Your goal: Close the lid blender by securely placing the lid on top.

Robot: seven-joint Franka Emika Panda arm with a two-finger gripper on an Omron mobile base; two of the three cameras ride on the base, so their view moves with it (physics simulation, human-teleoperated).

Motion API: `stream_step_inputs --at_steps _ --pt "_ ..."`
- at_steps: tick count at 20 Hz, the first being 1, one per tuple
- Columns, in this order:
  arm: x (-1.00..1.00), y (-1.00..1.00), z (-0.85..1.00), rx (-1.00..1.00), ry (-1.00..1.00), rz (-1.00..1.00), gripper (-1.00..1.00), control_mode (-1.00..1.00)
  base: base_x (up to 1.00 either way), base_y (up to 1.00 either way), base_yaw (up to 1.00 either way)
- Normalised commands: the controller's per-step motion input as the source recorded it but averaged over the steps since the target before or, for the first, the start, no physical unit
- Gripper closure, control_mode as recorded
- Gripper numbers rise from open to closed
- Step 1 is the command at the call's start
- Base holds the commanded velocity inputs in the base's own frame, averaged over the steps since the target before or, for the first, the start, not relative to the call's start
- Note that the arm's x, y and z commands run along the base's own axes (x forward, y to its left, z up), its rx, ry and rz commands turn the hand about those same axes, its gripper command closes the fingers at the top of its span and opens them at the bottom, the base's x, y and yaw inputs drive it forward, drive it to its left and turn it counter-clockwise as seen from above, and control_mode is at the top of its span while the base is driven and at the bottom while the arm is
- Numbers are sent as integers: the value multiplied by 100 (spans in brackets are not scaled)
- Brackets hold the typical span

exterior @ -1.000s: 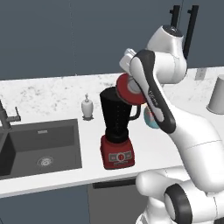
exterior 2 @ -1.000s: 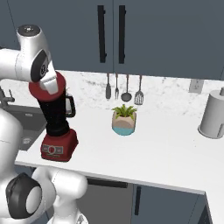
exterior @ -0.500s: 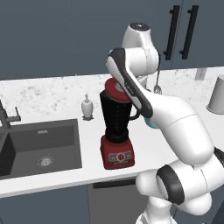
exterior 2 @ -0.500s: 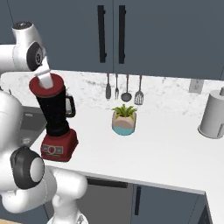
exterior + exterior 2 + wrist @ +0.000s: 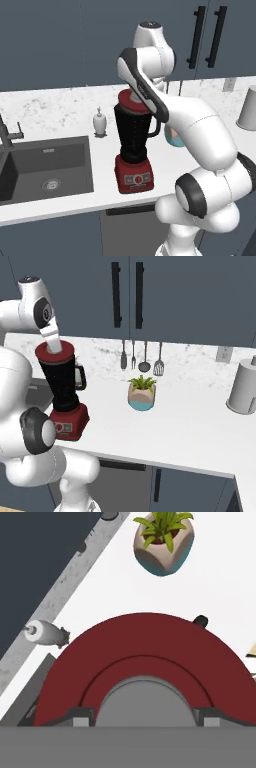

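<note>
The lid point(image 5: 131, 100) sits atop the blender point(image 5: 133, 145), apparently seated. The end effector point(image 5: 145, 719) grips its grey cap; release is judged outstanding.

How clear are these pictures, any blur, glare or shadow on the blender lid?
Left base view: soft and slightly blurred, with the arm crossing the lid. Right base view: even light, no glare on the blender. Hand view: lid sharp, flat red, no glare.

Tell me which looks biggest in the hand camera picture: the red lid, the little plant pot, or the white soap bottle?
1. The lid, by far, though it sits right under the camera, so nearness inflates it.
2. The plant pot.
3. The soap bottle, smallest.
</note>
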Motion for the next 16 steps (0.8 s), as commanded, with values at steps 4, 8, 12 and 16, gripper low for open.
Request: stream_step_inputs --at_steps 4,8,12,16 --pt "6 16 -4 0 -21 0 100 -100 0 0 0" --pt "23 16 0 0 -19 0 100 -100 0 0 0" --pt "30 11 0 0 -7 1 100 -100 0 0 0" --pt "42 12 8 0 1 0 100 -100 0 0 0"
